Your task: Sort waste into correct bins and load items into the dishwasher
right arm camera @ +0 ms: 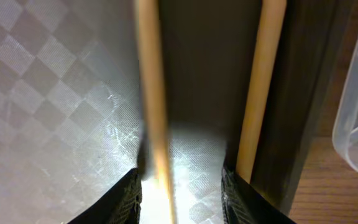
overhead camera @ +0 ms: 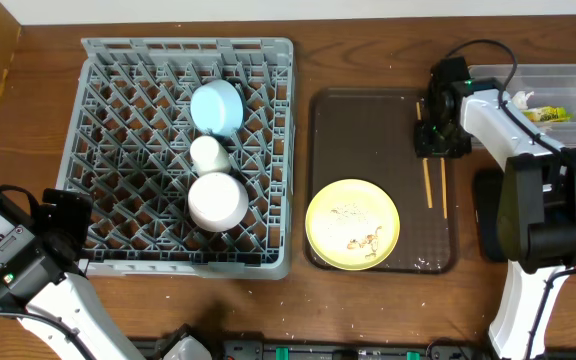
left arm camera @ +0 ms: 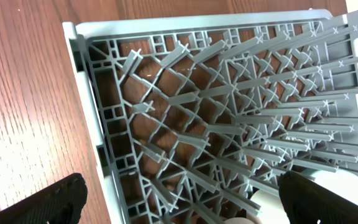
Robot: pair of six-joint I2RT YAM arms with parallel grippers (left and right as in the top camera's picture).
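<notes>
a brown wood-grain table [overhead camera: 358,45] fills the overhead view, with a pale strip of wall [overhead camera: 268,10] along the far edge. the grey dish rack [overhead camera: 108,60] sits on the left half. down its middle stand a light-blue bowl [overhead camera: 217,106], a small white cup [overhead camera: 209,153] and a pale bowl [overhead camera: 217,201], in 1 line and close together. just right of the rack lies a flat dark-brown tray [overhead camera: 368,120]. its surface shows a fine checkered texture with a bright patch of glare in the right wrist view. the yellow plate [overhead camera: 352,224] rests on the tray's near part with reddish-brown crumbs [overhead camera: 348,212] scattered on it. the 2 chopsticks [overhead camera: 428,185] lie side by side along the tray's right edge.

the right gripper [overhead camera: 433,135] hangs over the far ends of the chopsticks. its fingers [right arm camera: 126,199] are apart, and 1 blurred chopstick runs through the gap without being pinched. the other lies against the outer finger by the tray rim.

the clear tub [overhead camera: 548,75] stands at the far right and holds a yellow-green wrapper [overhead camera: 550,114] and a white napkin [overhead camera: 521,98]. the black tub [overhead camera: 484,225] is nearer, partly hidden by the right arm.

the left gripper [overhead camera: 63,215] hovers at the rack's near-left corner, its fingers [left arm camera: 42,202] spread wide with nothing between them.
</notes>
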